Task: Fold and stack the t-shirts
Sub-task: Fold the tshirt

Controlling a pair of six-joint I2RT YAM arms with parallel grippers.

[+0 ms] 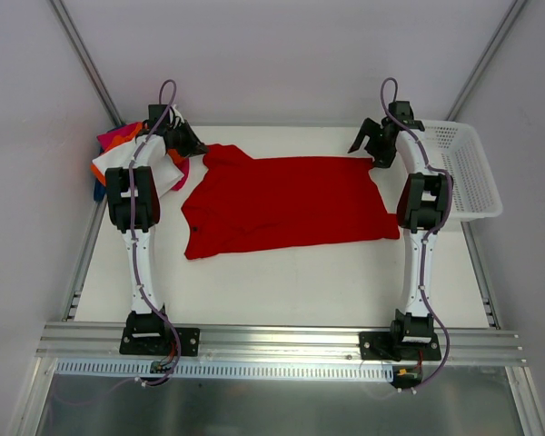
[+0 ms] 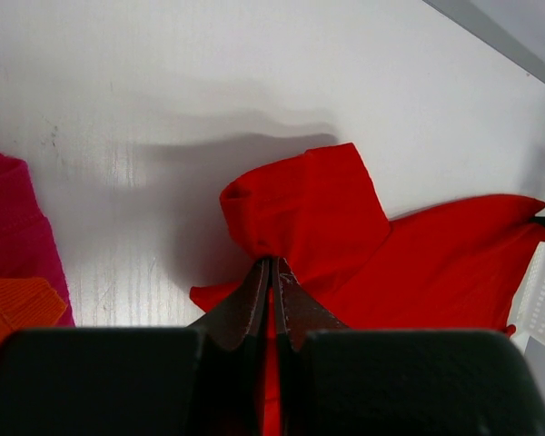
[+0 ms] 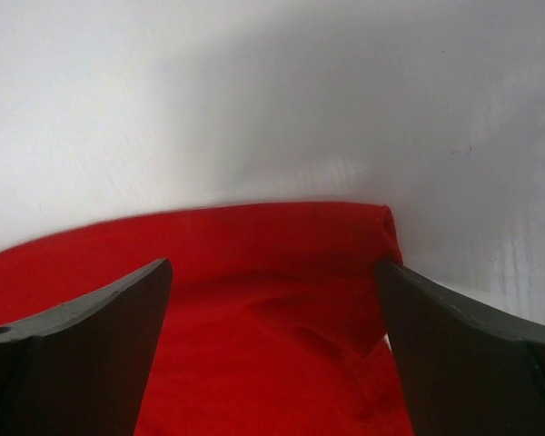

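The large red t-shirt (image 1: 286, 204) lies spread across the middle of the white table. My left gripper (image 1: 193, 145) is at its far left corner, shut on a bunched fold of the red cloth (image 2: 345, 236), with the jaws (image 2: 272, 263) pressed together on it. My right gripper (image 1: 371, 143) hovers over the far right corner with its jaws wide apart. In the right wrist view, the right gripper (image 3: 272, 265) straddles the shirt's rolled far edge (image 3: 254, 345) with nothing gripped. Folded white, orange and magenta shirts (image 1: 118, 150) sit at the far left, partly hidden by my left arm.
A white mesh basket (image 1: 468, 168) stands at the far right edge of the table. In the left wrist view the magenta shirt (image 2: 14, 227) and the orange shirt (image 2: 14, 304) lie close on the left. Grey walls close off the back.
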